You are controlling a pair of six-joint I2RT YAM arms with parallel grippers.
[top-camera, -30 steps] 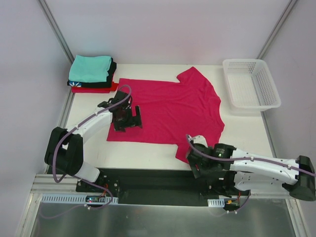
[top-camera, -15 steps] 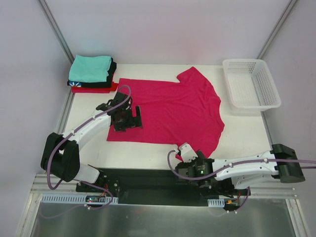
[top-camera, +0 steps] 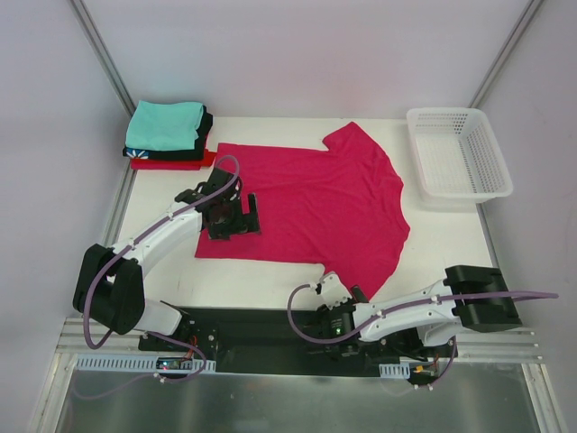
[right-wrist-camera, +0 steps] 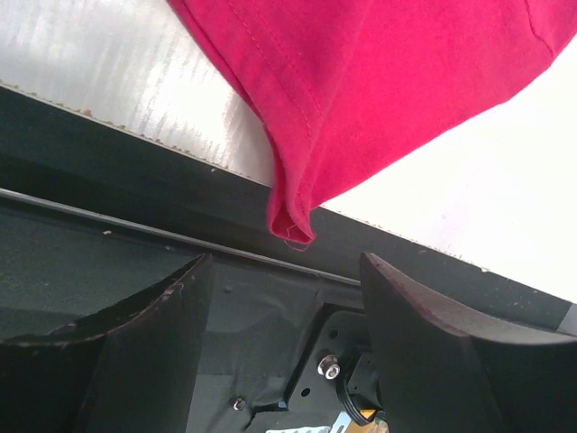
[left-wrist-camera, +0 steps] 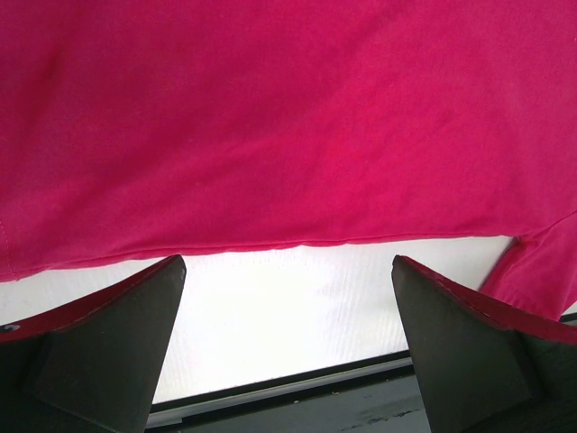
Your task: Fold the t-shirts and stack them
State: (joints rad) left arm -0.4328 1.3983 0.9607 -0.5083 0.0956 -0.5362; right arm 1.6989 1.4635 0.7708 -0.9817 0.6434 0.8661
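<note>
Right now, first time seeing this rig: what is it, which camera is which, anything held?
Two robot arms bolted at the table's near edge. The wide picture looks down from above and behind them; the other two come from a camera on each wrist, that arm's own fingers at the bottom. A pink tee lies spread flat; folded tees are stacked far left, a white basket far right. Left fingers stand open over the tee's near-left corner; right fingers stand open below a sleeve tip hanging over the table edge. Nothing is held.
</note>
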